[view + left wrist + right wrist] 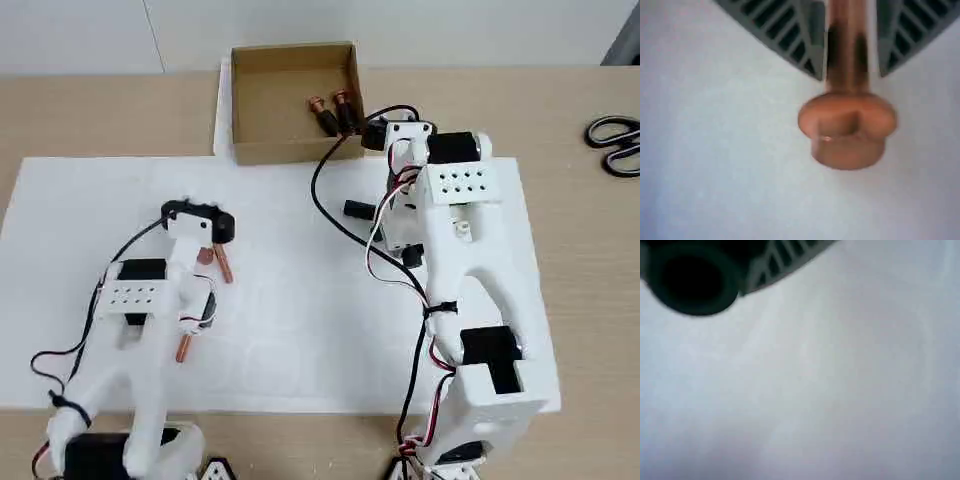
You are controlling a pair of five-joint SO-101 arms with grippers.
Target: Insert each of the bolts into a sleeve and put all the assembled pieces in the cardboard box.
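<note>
Lying nearer the cardboard box [290, 152] than the held bolt, a loose bolt [184, 347] rests on the white mat [300, 310]. Farther from the box, the left gripper [849, 70] pinches a copper bolt [847, 130] by its shaft, with the head free and pointing toward the box. Closer than both, the right gripper [380, 212] seems to clamp a black sleeve [358, 209]. Its long axis runs along the box's front wall, one end toward that bolt. I think the two axes must first line up. Inside the box lie two assembled pieces [333, 112]. I can read no label anywhere.
</note>
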